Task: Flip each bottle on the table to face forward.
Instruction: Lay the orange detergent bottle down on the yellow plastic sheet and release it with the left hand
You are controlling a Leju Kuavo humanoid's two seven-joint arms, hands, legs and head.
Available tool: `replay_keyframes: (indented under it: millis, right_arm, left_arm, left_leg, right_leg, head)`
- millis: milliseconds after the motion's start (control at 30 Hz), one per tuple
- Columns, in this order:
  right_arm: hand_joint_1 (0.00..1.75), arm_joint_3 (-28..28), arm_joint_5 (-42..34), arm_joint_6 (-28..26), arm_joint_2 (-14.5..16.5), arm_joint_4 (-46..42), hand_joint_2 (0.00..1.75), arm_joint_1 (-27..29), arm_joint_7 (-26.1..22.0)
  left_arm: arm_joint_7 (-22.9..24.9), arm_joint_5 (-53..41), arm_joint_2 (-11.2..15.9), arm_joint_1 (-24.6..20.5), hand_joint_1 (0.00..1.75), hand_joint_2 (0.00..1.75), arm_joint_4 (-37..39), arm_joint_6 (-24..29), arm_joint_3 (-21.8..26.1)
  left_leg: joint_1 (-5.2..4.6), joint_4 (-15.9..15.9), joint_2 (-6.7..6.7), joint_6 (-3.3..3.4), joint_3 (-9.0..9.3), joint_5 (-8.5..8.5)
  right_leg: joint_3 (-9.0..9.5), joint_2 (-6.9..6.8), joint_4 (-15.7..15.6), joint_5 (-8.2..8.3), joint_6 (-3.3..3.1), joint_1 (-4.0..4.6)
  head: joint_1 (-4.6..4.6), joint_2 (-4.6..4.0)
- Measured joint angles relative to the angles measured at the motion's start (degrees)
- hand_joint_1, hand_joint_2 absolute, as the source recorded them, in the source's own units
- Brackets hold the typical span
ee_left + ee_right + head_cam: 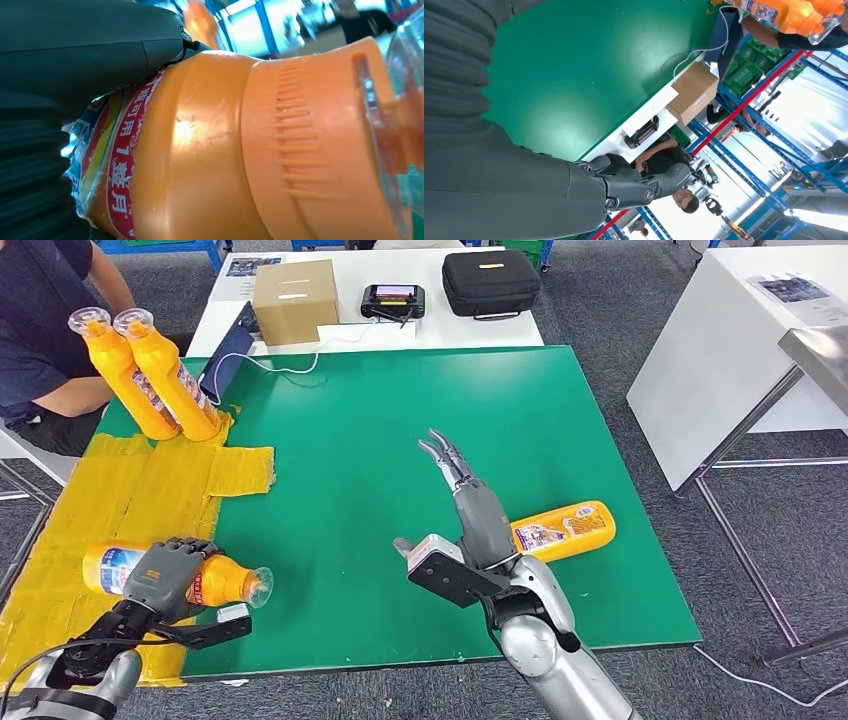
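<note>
An orange bottle (225, 581) is held on its side in the air at the table's front left, above the yellow tape, clear cap pointing right. My left hand (165, 575) grips its body from above; up close its orange shoulder (200, 150) and red label band show. Another orange bottle (562, 529) lies flat at the front right, partly behind my right wrist. My right hand (470, 502) hovers open above the green mat, fingers stretched forward, holding nothing. Two orange bottles (150, 370) stand upright at the back left, also seen as orange bottles (791, 15) from the right wrist.
A person (50, 330) sits at the back left beside the upright bottles. Behind the green mat (400, 420) stands a white table with a cardboard box (295, 300), a controller (392, 300) and a black case (491, 282). Another white table (740, 340) stands right.
</note>
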Motion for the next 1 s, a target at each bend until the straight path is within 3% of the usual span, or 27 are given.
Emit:
replay_keyframes:
  millis: [233, 367, 600, 1000]
  right_arm:
    - [0.0, 0.3, 0.0, 0.2, 0.0, 0.0, 1.75, 0.0, 0.0]
    - [0.0, 0.3, -0.1, 0.2, 0.0, 0.0, 1.75, 0.0, -0.2]
    - [0.0, 0.7, -0.5, 0.3, 0.0, 0.0, 1.75, -0.1, -0.6]
    - [0.0, 1.7, -0.8, 0.4, 0.0, 0.4, 1.75, -0.4, -0.7]
  left_arm:
    - [-2.4, 3.3, 2.4, -2.8, 1.71, 1.75, 5.6, -1.0, -1.8]
    - [-3.0, 4.5, 3.0, -3.6, 0.0, 0.0, 6.9, -1.4, -2.2]
    - [-6.2, 11.1, 4.2, -3.0, 0.0, 0.0, 8.5, -1.5, -2.8]
    - [-6.8, 13.8, 4.8, -0.9, 0.0, 0.0, 7.7, -0.6, -1.7]
  left_leg:
    - [0.0, 0.0, -0.03, -0.01, 0.0, 0.01]
    - [0.0, 0.0, -0.03, -0.01, 0.01, 0.01]
    - [0.0, 0.0, -0.03, -0.03, 0.01, 0.03]
    - [0.01, 0.0, -0.03, -0.03, 0.01, 0.03]
  right_leg:
    - [0.05, -0.03, 0.0, 0.0, 0.0, 0.0]
    - [0.06, -0.02, 0.0, 0.0, 0.0, 0.0]
    - [0.07, -0.02, 0.0, 0.0, 0.0, 0.0]
    - [0.06, -0.02, 0.0, -0.01, -0.01, 0.0]
  head:
    - [-0.01, 0.0]
    - [-0.01, 0.0]
    - [0.0, 0.0]
    - [-0.01, 0.0]
